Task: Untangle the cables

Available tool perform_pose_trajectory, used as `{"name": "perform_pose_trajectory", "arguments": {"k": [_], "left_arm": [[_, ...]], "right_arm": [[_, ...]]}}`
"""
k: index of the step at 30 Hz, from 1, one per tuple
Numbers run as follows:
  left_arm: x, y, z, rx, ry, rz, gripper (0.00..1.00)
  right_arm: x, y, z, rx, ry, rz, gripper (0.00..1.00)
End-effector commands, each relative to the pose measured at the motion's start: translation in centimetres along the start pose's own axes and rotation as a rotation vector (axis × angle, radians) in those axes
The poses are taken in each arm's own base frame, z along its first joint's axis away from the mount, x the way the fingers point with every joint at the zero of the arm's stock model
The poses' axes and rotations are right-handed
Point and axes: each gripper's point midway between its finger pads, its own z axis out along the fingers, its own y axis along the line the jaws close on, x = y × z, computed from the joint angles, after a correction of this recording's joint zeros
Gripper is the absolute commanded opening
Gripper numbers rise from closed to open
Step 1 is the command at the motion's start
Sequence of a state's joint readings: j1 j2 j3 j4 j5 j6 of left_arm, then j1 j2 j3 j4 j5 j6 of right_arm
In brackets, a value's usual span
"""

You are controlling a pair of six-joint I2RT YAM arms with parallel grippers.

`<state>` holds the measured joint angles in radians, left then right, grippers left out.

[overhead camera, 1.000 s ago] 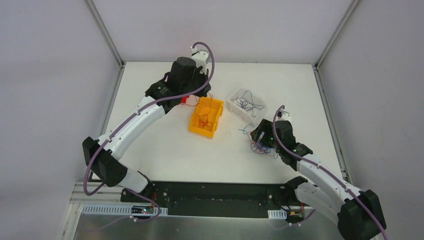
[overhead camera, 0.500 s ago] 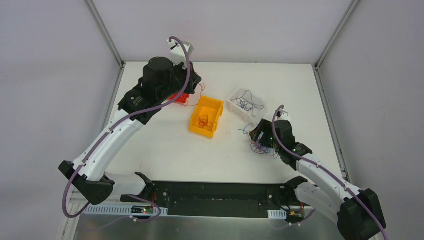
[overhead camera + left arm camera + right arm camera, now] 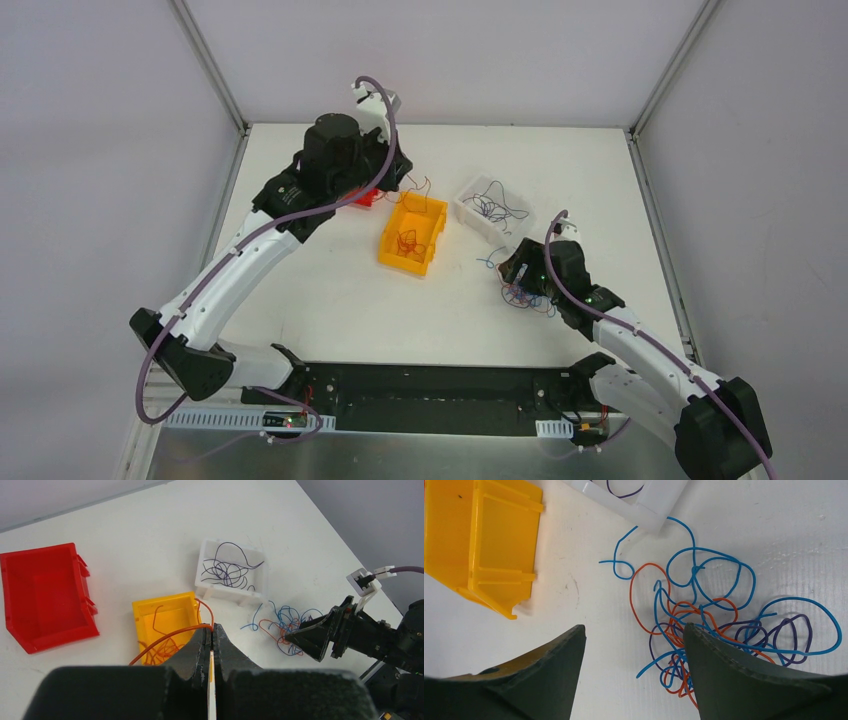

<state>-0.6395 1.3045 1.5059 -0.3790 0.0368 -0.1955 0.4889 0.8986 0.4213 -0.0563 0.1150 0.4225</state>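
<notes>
Left gripper (image 3: 212, 631): fingers pinched fully together on one orange wire (image 3: 167, 637). In the left wrist view the wire arcs from the fingertips across the yellow bin (image 3: 141, 611). The gripper is raised off the table.

Right gripper (image 3: 634, 630): fingers spread wide with nothing between them, hovering low over the main tangle (image 3: 704, 615). Its right-hand finger overlaps the tangle's edge in the right wrist view; I can't tell whether it touches.

The tangle is blue, orange and dark purple wires knotted together. It lies on the table on the near side of the white bin (image 3: 205, 565), to the right of the yellow bin. One blue strand runs up to just beside the white bin's corner.

Other things:
- The white bin holds loose dark purple wires (image 3: 227, 571).
- The yellow bin holds a small clump of orange wires (image 3: 405, 241).
- The red bin (image 3: 45, 595) sits left of the yellow bin, apart from it.

What blocks the view:
- From the top, the left arm's wrist (image 3: 335, 160) covers most of the red bin and its own fingers.
- The right arm's wrist (image 3: 560, 270) hides part of the tangle.
- A lilac hose (image 3: 392, 115) loops over the left wrist.

Surface and room:
- The table (image 3: 330, 290) is matte white, with faint scuffs showing in the right wrist view.
- Pale grey walls (image 3: 440, 50) stand on three sides.
- Aluminium posts (image 3: 210, 65) stand at the back corners.
- A black base plate (image 3: 430, 395) runs along the near edge.
</notes>
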Motion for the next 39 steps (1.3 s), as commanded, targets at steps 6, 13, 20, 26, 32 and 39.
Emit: {"name": "perform_pose_trajectory", "arguments": {"k": [6, 13, 20, 26, 32, 39], "left_arm": [[3.0, 1.0, 3.2, -0.03, 0.07, -0.002, 0.0], [6.7, 1.9, 5.4, -0.049, 0.163, -0.013, 0.0], [8.5, 3.1, 7.1, -0.081, 0.214, -0.039, 0.0], [9.1, 3.7, 8.4, -0.103, 0.237, -0.083, 0.0], [10.0, 4.2, 9.7, -0.127, 0.249, -0.141, 0.0], [11.8, 5.3, 12.1, -0.202, 0.241, -0.235, 0.0]], "right_arm": [[-0.7, 0.6, -0.2, -0.028, -0.035, 0.005, 0.75], [-0.7, 0.6, -0.3, -0.029, -0.037, 0.008, 0.75], [-0.8, 0.6, -0.3, -0.032, -0.04, 0.008, 0.75], [-0.8, 0.6, -0.4, -0.032, -0.042, 0.008, 0.75], [-0.7, 0.5, -0.3, -0.03, -0.042, 0.01, 0.75], [-0.7, 0.6, -0.3, -0.034, -0.04, 0.011, 0.75]]}}
